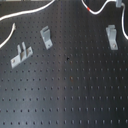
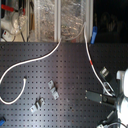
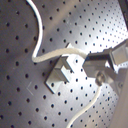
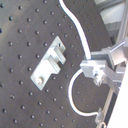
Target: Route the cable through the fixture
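Gripper [image 4: 96, 71]: closed on the cable [image 4: 80, 35], cord pinched between the fingers [image 3: 102, 64]; seen in both wrist views.
Gripper place: toward 4 o'clock in the second exterior view [image 2: 107, 94], low over the board [image 2: 65, 70].
Arm [image 2: 123, 82]: white, entering from 3 to 4 o'clock of the second exterior view; dark finger bar reaching from it toward 9 o'clock.
Cable at grip: held strand running up toward 11 o'clock in the second exterior view, past the red band [image 2: 91, 62], to the back edge of the board.
Cable past grip: in the second wrist view, slack curling away from the fingers in a loose loop on the board.
Cable long axis: no single line. In the second exterior view, one long run [image 2: 30, 62] sweeping from 12 o'clock down toward 9 o'clock, bending back near the left edge, free end [image 2: 25, 78] pointing to 12 o'clock.
Red band: at 1 o'clock in the first exterior view [image 1: 89, 9], on the strand near the top edge.
Nearest bracket [image 3: 62, 70]: just beside the fingers; in the first wrist view the cable passes to its right, clear of it; not seated in the slot.
Same bracket, second wrist view [image 4: 49, 65]: flat plate with a raised block, cable crossing over its top edge in the view.
Other brackets: in the first exterior view two at 9 to 10 o'clock [image 1: 21, 54] [image 1: 46, 36], a third at 2 o'clock [image 1: 112, 36], all clear of the cable there.
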You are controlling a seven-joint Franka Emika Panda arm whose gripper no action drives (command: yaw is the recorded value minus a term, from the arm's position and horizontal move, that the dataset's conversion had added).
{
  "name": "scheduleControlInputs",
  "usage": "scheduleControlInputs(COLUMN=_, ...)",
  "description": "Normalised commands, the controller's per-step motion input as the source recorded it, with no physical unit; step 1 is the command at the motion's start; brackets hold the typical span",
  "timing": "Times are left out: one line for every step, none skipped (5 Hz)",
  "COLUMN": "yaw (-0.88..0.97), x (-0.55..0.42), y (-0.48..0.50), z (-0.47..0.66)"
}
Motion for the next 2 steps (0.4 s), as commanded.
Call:
scheduleControlInputs(yaw=0.1, x=-0.182, y=0.288, z=0.22)
scheduleControlInputs(yaw=0.11, x=-0.171, y=0.292, z=0.23)
